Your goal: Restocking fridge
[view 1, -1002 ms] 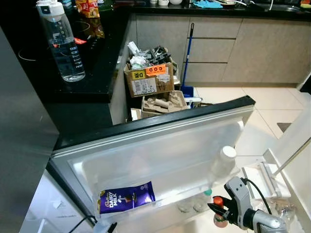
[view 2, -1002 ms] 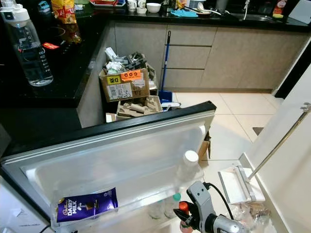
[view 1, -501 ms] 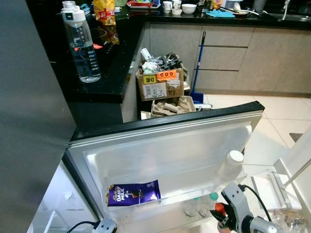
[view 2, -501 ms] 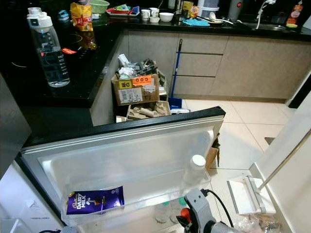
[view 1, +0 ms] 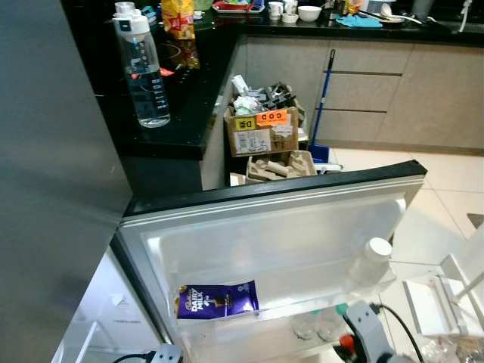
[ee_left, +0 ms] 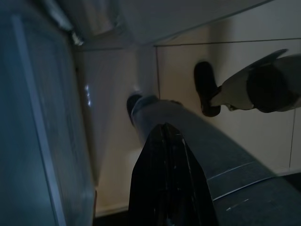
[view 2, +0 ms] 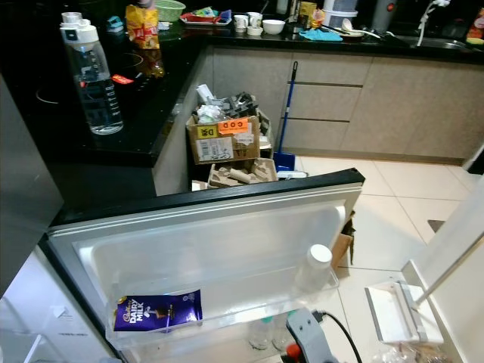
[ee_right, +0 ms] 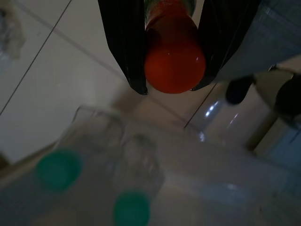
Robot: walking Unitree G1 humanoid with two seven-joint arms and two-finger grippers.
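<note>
The fridge door [view 1: 272,227] hangs wide open, its upper shelf holding a purple chocolate bar [view 1: 217,300] and a white-capped bottle [view 1: 369,261], its lower shelf two green-capped bottles [ee_right: 89,176]. Just beside that shelf the right gripper [ee_right: 171,70] has its two black fingers closed on a red-capped bottle [ee_right: 174,59] — the left gripper [ee_left: 169,183], fingers together and empty, hangs low over the floor.

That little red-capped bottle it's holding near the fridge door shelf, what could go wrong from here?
The right gripper pinches the small red-capped sauce bottle only near its rounded top, so it might slip out. Two clear green-capped bottles already stand in the clear door shelf just beyond it, and a taller white-capped bottle stands on the shelf above them. Space looks tight, so lowering the new one could knock a neighbour over.
</note>
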